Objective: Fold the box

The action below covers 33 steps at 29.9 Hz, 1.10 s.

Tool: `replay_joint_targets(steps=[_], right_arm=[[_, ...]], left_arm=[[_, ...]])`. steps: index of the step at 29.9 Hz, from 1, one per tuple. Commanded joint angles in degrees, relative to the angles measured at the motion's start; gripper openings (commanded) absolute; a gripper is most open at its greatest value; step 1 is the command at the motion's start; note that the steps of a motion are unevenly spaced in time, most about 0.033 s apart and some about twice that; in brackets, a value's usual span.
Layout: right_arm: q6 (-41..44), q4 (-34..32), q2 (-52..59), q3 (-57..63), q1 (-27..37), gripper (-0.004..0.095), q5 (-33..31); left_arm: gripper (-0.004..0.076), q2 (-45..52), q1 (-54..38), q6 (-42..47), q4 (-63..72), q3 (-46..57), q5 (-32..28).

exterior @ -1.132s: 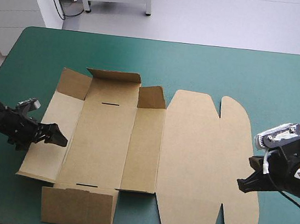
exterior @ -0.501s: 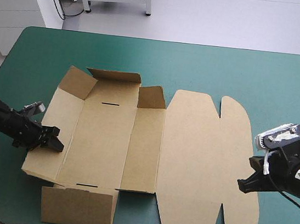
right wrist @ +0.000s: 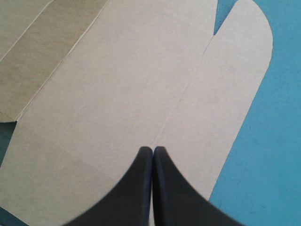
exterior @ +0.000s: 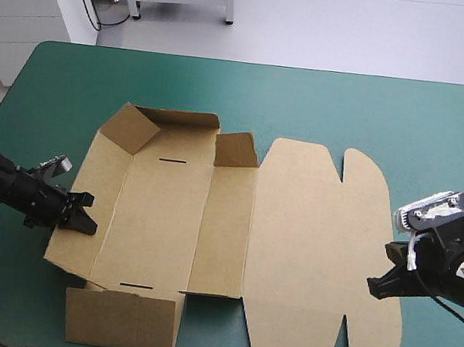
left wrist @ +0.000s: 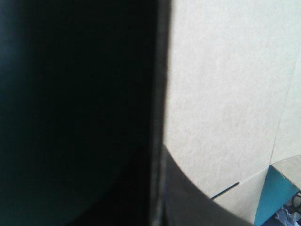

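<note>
The box (exterior: 225, 224) lies open near the middle of the desk (exterior: 310, 98), with its long axis running left to right. Its lid (exterior: 316, 253) lies flat and points toward the desk's right edge, one rounded ear on the far side and one on the near side. The tray part is to the left. The left wall (exterior: 83, 197) tilts up off the teal-green cover, and its far tab (exterior: 131, 128) leans inward. The far flap (exterior: 178, 118) is raised, and the near flap (exterior: 120, 320) lies outward on the desk.

The left gripper (exterior: 81, 215) is at the left wall's outer edge, its fingers (left wrist: 188, 202) clamped on the board. The right gripper (exterior: 376, 287) is over the lid's right edge with its fingers pressed together on nothing. It does not touch the board.
</note>
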State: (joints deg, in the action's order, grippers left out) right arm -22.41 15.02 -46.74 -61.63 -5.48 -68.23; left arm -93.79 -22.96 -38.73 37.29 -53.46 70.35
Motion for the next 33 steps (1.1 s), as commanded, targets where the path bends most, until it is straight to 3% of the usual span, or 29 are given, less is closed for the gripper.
replay_joint_targets(steps=[1,15,24,33], right_arm=[[-0.62,0.82,0.23,-1.12,0.38,-0.0019,2.88],[-0.76,-2.49,0.23,-6.02,0.38,-0.0019,4.8],[-0.76,-2.49,0.48,-7.15,0.38,-0.0019,5.67],[-0.44,-2.39,0.48,-7.15,0.38,-0.0019,5.54]], left_arm=[[-0.0006,2.26,1.08,-0.24,7.14,-2.78,4.26],[-0.0006,8.55,15.05,2.92,1.52,-20.85,4.26],[-0.0006,8.18,31.06,7.05,-18.24,-35.51,3.23],[-0.0006,6.17,43.69,10.5,-33.51,-39.29,-4.9]])
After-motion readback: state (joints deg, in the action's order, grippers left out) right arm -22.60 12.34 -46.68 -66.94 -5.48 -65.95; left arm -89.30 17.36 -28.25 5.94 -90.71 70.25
